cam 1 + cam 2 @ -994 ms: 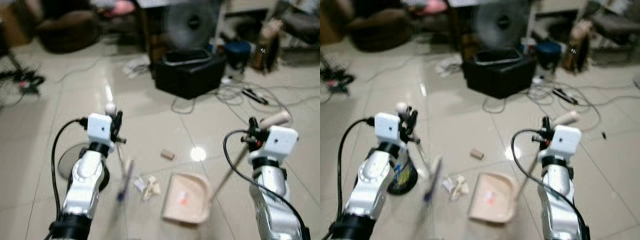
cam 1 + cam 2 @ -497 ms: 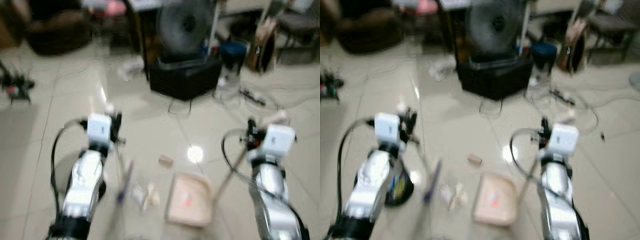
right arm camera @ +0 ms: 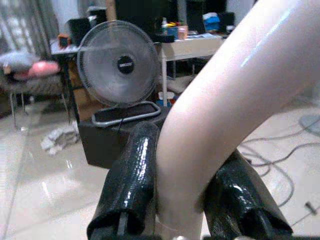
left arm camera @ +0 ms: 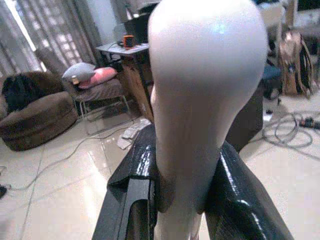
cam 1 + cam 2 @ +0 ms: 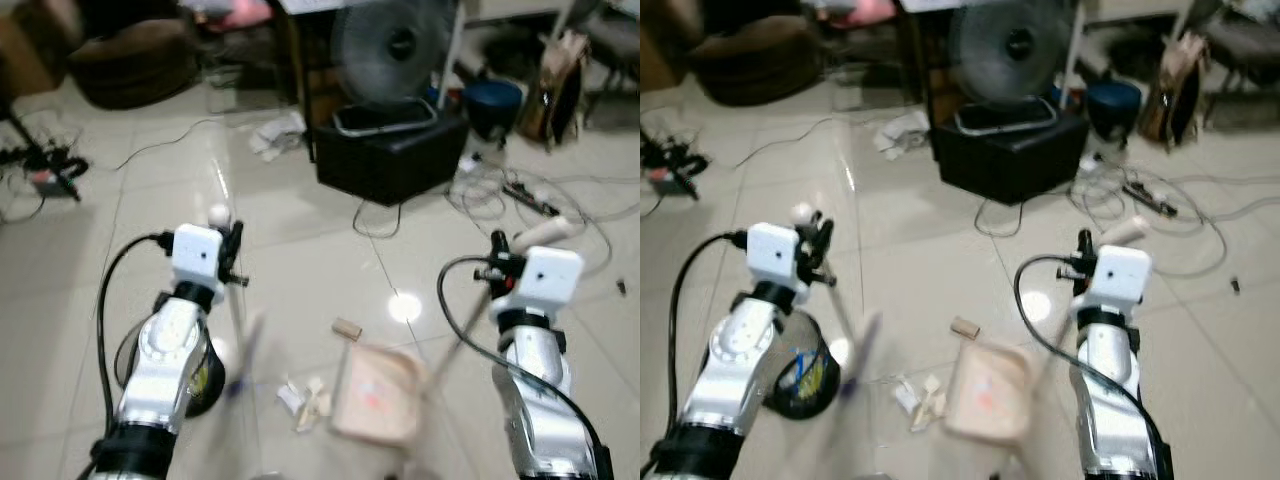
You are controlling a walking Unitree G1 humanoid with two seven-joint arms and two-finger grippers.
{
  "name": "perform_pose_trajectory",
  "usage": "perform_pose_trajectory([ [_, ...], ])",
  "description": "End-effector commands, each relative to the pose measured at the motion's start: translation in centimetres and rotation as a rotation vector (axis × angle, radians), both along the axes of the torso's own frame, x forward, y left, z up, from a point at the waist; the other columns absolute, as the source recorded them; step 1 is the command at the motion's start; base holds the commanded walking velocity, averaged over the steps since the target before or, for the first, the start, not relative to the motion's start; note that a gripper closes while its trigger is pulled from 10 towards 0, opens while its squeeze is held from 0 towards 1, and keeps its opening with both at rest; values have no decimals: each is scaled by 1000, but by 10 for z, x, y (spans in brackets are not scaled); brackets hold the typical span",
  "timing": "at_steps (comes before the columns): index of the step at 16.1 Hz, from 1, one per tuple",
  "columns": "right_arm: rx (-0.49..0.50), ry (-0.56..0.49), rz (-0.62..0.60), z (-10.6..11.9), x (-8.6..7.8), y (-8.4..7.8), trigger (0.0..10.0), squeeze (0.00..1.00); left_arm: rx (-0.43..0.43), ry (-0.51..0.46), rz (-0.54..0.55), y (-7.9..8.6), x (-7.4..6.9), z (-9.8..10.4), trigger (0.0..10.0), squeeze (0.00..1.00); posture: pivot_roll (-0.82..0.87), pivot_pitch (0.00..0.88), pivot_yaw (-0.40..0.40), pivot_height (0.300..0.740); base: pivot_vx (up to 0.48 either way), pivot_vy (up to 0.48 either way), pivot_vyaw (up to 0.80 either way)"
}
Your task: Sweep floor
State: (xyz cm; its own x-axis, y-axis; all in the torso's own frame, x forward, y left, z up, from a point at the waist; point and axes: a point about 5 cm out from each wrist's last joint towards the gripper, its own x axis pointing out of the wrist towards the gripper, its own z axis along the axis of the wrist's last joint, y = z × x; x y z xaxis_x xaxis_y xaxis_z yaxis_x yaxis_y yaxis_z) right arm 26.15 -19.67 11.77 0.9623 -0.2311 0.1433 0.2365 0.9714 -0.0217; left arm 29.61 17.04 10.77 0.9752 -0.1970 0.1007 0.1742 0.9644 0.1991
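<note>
Here the left gripper (image 4: pixel 175 200) is clenched on the pale broom handle (image 4: pixel 205 100), whose blurred brush (image 5: pixel 245 350) hangs just beside crumpled paper scraps (image 5: pixel 305 400) on the tiled floor (image 5: pixel 300 250). The right gripper (image 3: pixel 175 200) grasps the dustpan handle (image 3: pixel 225 95); the beige dustpan (image 5: pixel 375 395) sits next to the scraps (a small cork-like piece (image 5: pixel 346 328) lies near).

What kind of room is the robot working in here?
Probably a lived-in living room at home: a brown armchair at the back, a standing fan on a black box, and cables lying loose on the tiled floor.
</note>
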Motion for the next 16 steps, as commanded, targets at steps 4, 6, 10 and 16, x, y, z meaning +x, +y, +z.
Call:
perform_pose_trajectory([
  [4,-92,-24,-92,5,-3,-14,10000,0,4,-52,-50,-6,5,6,10000,0,-15,68,97,740,0,0,0],
  [6,-104,-28,-99,5,-2,-16,10000,0,6,-63,-46,-4,7,7,10000,0,-13,69,103,740,0,0,0],
  [10,-104,-33,-105,4,-3,-20,10000,0,14,-67,-46,-2,9,7,10000,0,-7,83,107,740,0,0,0],
  [16,-138,-24,-36,-2,9,-17,10000,0,19,-30,-86,-14,12,-2,10000,0,-9,107,120,740,0,0,0],
])
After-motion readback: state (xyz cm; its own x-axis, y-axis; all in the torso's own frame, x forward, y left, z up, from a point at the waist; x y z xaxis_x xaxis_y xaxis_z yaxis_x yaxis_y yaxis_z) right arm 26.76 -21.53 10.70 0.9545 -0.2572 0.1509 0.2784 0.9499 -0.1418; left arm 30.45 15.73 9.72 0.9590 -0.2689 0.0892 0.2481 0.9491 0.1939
